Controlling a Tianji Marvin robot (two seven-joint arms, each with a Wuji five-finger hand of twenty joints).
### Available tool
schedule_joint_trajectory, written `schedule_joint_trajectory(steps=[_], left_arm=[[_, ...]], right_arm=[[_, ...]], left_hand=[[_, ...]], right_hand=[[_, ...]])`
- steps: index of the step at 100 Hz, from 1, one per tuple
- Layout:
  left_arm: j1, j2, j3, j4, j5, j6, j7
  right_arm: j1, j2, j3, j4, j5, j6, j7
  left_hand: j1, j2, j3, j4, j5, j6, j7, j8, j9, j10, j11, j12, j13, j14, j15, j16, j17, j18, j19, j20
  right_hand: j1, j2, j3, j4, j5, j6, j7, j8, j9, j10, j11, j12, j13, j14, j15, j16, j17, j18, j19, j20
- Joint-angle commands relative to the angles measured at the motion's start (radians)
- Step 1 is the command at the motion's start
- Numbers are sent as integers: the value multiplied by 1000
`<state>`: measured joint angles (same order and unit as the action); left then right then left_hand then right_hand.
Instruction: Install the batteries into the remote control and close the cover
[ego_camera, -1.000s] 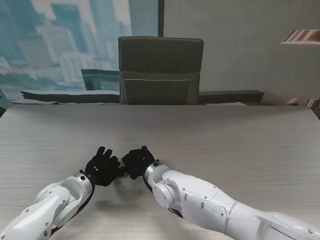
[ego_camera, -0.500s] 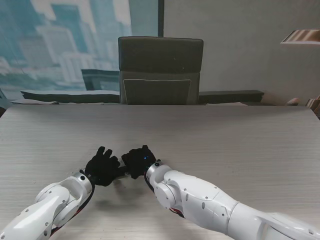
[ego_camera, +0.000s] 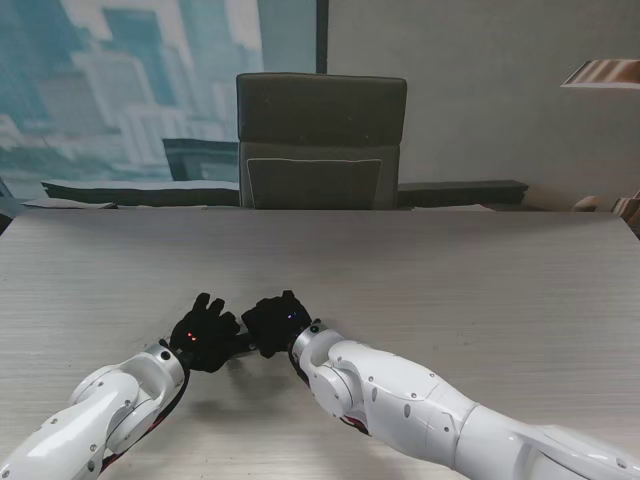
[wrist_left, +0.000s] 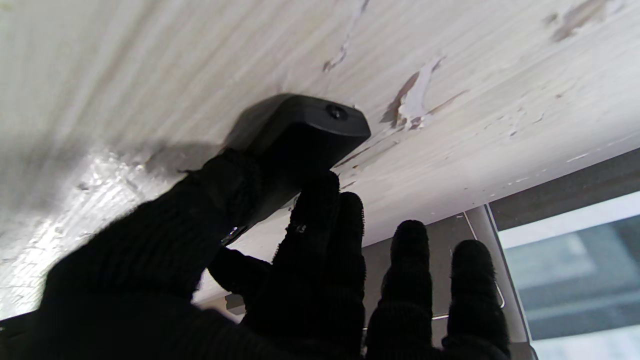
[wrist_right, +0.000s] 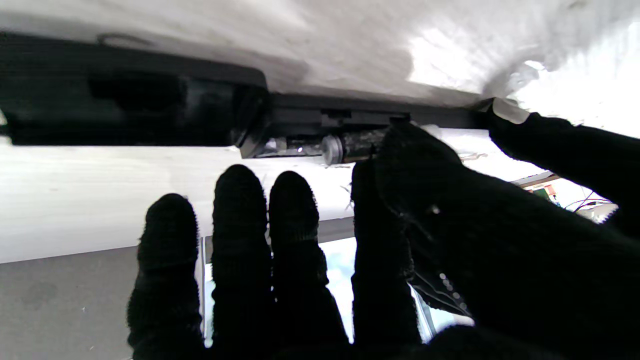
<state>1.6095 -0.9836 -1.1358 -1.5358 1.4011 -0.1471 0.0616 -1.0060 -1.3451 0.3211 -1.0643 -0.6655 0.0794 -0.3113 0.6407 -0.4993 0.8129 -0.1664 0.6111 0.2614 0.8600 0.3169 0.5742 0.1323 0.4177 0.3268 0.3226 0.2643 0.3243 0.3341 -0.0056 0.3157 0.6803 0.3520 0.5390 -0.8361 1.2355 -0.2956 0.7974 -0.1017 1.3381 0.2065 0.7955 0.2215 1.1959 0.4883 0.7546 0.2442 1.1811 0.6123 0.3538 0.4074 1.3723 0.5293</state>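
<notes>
Both black-gloved hands meet over the table's near left part. My left hand (ego_camera: 205, 337) (wrist_left: 300, 280) is part open on the black remote control (wrist_left: 300, 125), pinching one end between thumb and fingers against the table top. In the right wrist view the remote (wrist_right: 125, 110) lies lengthwise with its battery bay uncovered. A dark battery (wrist_right: 350, 144) with a metal end sits in the bay. My right hand (ego_camera: 273, 322) (wrist_right: 300, 260) has its four fingers straight and apart, and its thumb (wrist_right: 415, 160) rests on the battery. The cover is not visible. From the stand, the hands hide the remote.
The pale wood-grain table (ego_camera: 450, 280) stretches wide to the right and far side. A dark office chair (ego_camera: 320, 140) stands behind its far edge. The right forearm (ego_camera: 400, 400) crosses the near middle of the table.
Almost nothing differs: both hands stay on the remote.
</notes>
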Motion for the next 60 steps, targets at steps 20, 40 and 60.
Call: schedule_joint_trajectory(steps=[20, 40, 60], left_arm=[[20, 4, 10, 37, 5, -3, -36], [20, 4, 11, 36, 4, -3, -38], [20, 4, 11, 36, 4, -3, -38]], right_arm=[[5, -8, -6, 8, -1, 4, 11], [13, -13, -12, 16, 0, 17, 14], [18, -16, -16, 19, 6, 27, 27]], left_hand=[[156, -32, -7, 44, 63, -308, 179, 70, -14, -18, 15, 10, -5, -18, 11, -9, -11, 3, 21, 5], [156, -33, -7, 44, 64, -309, 179, 70, -12, -18, 15, 11, -3, -19, 13, -9, -10, 3, 21, 5], [155, -32, -7, 44, 64, -308, 179, 70, -13, -18, 15, 11, -5, -17, 12, -9, -10, 3, 21, 5]], right_hand=[[13, 18, 0, 2, 44, -7, -22, -11, 33, -14, 6, -22, 20, -4, 13, 3, 3, -10, 26, 16], [10, 9, 2, 2, 58, -8, -29, -5, 49, -15, 5, -26, 33, 1, 11, 0, 13, -5, 28, 16], [-16, 19, -1, 9, 115, -14, -9, 5, 77, -15, 13, -19, 44, 12, 14, -1, 16, 0, 28, 16]])
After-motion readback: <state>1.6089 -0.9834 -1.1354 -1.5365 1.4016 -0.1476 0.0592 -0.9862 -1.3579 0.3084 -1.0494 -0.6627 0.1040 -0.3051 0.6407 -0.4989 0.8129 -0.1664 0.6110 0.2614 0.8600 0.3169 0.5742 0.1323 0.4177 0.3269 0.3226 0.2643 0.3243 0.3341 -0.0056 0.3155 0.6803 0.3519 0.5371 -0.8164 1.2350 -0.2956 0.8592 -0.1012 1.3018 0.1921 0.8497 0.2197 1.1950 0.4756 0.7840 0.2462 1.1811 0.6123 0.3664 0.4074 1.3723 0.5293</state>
